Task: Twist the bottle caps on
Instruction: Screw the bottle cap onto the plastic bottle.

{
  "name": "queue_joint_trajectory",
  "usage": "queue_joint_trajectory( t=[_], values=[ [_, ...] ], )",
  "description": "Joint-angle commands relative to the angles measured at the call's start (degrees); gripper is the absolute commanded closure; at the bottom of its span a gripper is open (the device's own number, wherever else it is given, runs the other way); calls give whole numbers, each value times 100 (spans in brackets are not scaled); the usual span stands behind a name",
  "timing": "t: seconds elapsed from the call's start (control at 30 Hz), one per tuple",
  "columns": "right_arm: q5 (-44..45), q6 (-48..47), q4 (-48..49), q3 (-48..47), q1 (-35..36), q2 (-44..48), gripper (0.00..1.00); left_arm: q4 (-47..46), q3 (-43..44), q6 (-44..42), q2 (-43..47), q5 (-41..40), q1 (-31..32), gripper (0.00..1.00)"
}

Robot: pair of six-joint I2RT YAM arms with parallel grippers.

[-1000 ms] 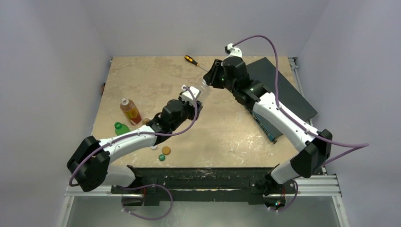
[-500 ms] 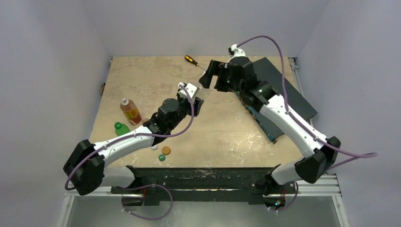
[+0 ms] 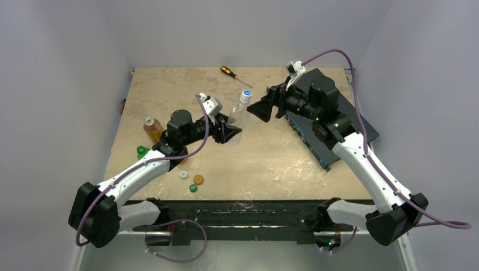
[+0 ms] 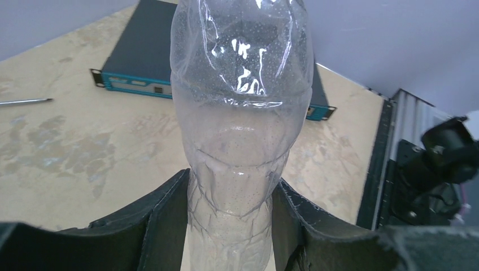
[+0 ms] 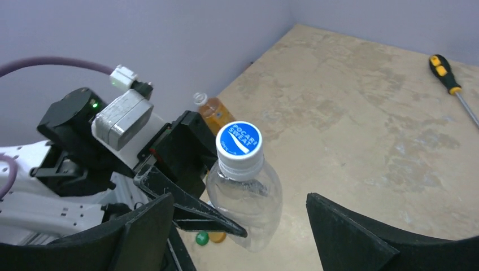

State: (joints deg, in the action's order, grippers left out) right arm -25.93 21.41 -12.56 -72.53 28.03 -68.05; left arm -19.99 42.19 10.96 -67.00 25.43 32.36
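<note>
A clear bottle point(image 3: 239, 109) carries a blue-and-white cap point(image 3: 247, 94) on its neck. My left gripper point(image 3: 230, 129) is shut on the bottle's lower body, and the left wrist view shows both pads pressed against the clear plastic point(image 4: 240, 113). My right gripper point(image 3: 261, 110) stands open just right of the cap, touching nothing. In the right wrist view the cap point(image 5: 239, 140) sits between and beyond the spread black fingers point(image 5: 141, 226). An amber bottle point(image 3: 152, 127) and a green bottle point(image 3: 142, 151) stand at the left. White point(image 3: 183, 174), orange point(image 3: 198, 179) and green point(image 3: 193, 188) caps lie loose near the front.
A black-and-orange screwdriver point(image 3: 233, 73) lies at the back of the table. A dark flat device with a blue front point(image 3: 339, 116) lies at the right under my right arm. Purple cables hang from both arms.
My right gripper let go of the cap, opened wide and drew back to the right. The left arm raised the bottle slightly, still gripping it.
</note>
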Motion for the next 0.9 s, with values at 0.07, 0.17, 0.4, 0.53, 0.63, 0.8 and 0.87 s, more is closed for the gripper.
queue_joint_trajectory(
  t=[0.07,0.17,0.4,0.53,0.63,0.8,0.87],
  values=[
    [-1511,-144,1161,134,-53,30,12,-402,-168,612,202,1734,-116,100],
    [-1693,34,1531,220,-58,-34,14,-550,-231,762,195,1861,-131,100],
    [-2018,329,1968,294,-54,-206,27,-717,-263,872,158,1939,-129,100],
    [-2001,374,1956,325,-57,-235,31,-763,-290,896,161,1923,-142,100],
    [-2003,373,1971,365,-52,-223,34,-771,-296,912,155,1913,-155,100],
    [-1939,382,1912,406,-60,-200,46,-883,-343,978,142,1898,-161,100],
    [-1862,388,1855,398,-54,-200,52,-884,-352,978,130,1896,-162,100]
  ],
)
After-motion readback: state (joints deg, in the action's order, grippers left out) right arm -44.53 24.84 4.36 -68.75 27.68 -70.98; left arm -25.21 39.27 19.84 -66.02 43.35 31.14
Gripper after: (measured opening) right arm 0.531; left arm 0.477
